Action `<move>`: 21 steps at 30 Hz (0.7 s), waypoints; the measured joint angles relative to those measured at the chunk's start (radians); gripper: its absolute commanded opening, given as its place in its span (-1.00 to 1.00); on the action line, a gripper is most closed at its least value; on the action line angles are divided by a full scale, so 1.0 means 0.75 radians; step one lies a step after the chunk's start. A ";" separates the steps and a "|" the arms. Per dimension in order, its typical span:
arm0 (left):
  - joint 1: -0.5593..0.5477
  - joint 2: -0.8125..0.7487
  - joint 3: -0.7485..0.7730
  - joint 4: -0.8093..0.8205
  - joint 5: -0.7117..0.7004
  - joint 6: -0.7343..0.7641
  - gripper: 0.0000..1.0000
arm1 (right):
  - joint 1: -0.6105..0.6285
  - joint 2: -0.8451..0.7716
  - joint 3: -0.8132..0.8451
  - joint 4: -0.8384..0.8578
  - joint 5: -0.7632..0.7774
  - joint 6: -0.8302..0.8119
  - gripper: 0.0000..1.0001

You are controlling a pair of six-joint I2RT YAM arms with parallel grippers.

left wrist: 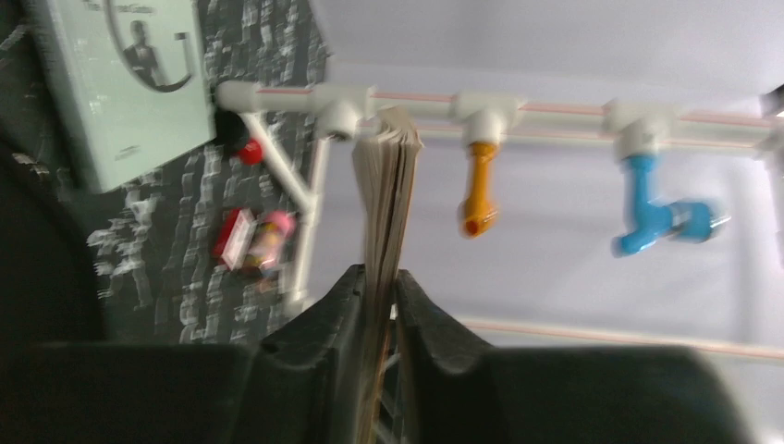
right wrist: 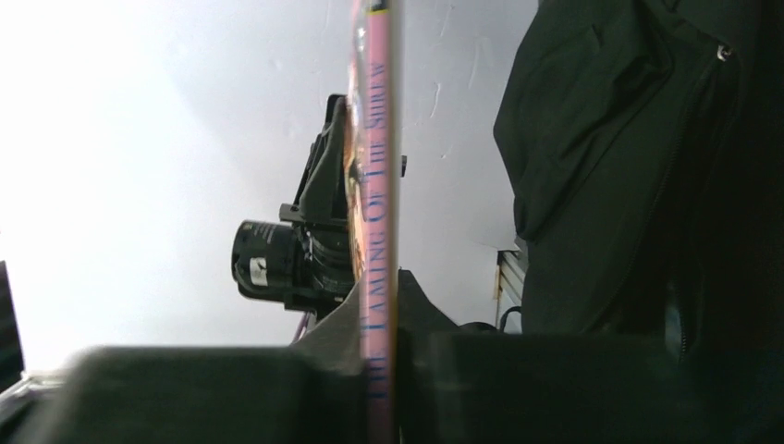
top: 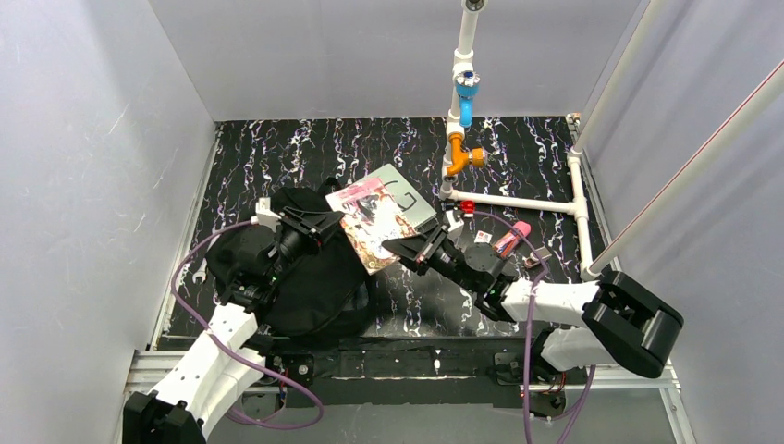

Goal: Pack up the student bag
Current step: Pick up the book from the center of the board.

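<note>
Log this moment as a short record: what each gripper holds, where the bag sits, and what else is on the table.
left gripper: shut on the page edge of the paperback
right gripper: shut on the paperback's spine
paperback: The Taming of the Shrew, held between both arms, raised off the table
student bag: black, lying under the left arm; paperback not yet inside
behind the paperback: pale green book, flat on the table
far side: white pipe frame with orange fitting and blue fitting

pink-spined book (right wrist: 377, 185) edge-on in right claw (right wrist: 379, 319), student bag (right wrist: 638, 185) beside
</note>
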 measured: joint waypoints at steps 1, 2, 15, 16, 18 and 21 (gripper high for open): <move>-0.001 -0.003 0.002 -0.033 0.026 0.036 -0.05 | -0.001 -0.015 -0.023 0.013 0.007 0.002 -0.97; -0.004 -0.009 0.017 -0.124 0.063 0.087 0.08 | -0.003 -0.035 -0.047 0.016 0.011 -0.005 -0.97; -0.039 -0.011 0.479 -1.269 0.055 1.016 0.39 | -0.038 -0.729 -0.204 -0.988 0.048 -0.395 -0.97; -0.068 0.010 0.521 -1.310 0.042 1.068 0.40 | -0.038 -0.754 -0.204 -1.047 0.054 -0.420 -0.97; -0.221 0.085 0.641 -1.406 -0.076 1.196 0.41 | -0.038 -0.809 -0.204 -1.180 0.078 -0.474 -0.97; -0.520 0.275 0.806 -1.520 -0.258 1.353 0.38 | -0.038 -0.869 -0.204 -1.307 0.124 -0.512 -0.97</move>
